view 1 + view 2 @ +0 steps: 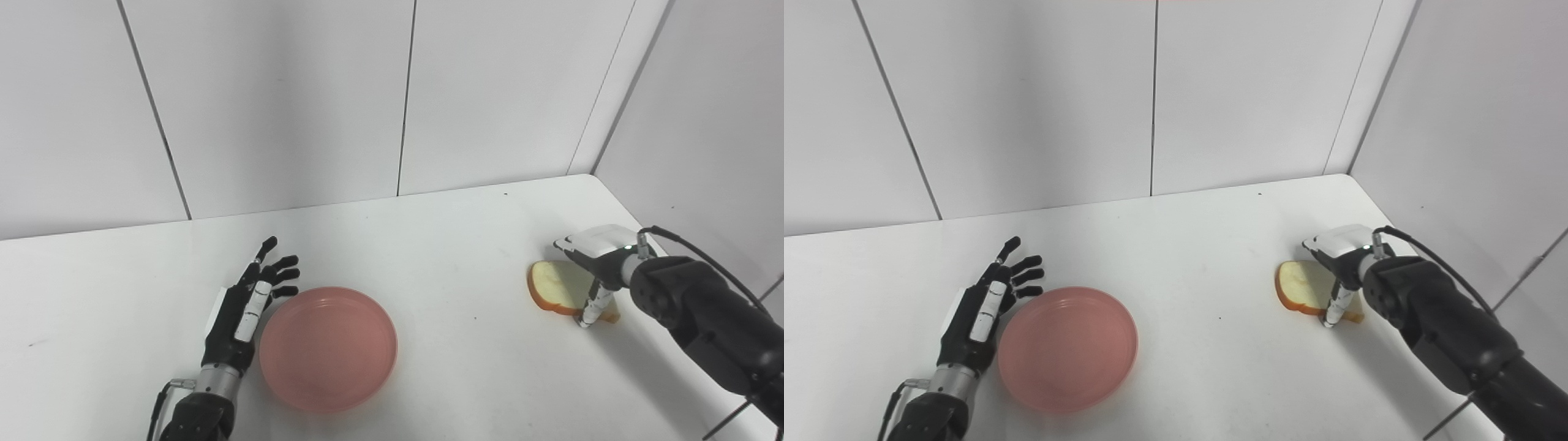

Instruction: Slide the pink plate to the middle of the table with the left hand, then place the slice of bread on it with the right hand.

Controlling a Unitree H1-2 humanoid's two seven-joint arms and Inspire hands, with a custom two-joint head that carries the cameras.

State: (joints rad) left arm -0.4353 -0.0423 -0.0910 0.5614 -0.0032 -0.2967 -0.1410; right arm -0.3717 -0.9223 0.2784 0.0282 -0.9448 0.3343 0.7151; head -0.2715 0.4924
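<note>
A round pink plate (pixel 328 347) lies on the white table, left of the middle and near the front. My left hand (pixel 248 300) is open, fingers spread, right beside the plate's left rim. A slice of bread (pixel 557 286) with a brown crust lies flat at the right side of the table. My right hand (pixel 597 263) hovers over the bread's right part, its thumb pointing down at the near edge of the slice. Its fingers are mostly hidden behind the hand's white back, so I cannot see whether it grips the slice.
The table's (pixel 453 257) right edge runs close behind the right arm (pixel 704 318). White wall panels (pixel 275 104) stand behind the far edge and along the right side.
</note>
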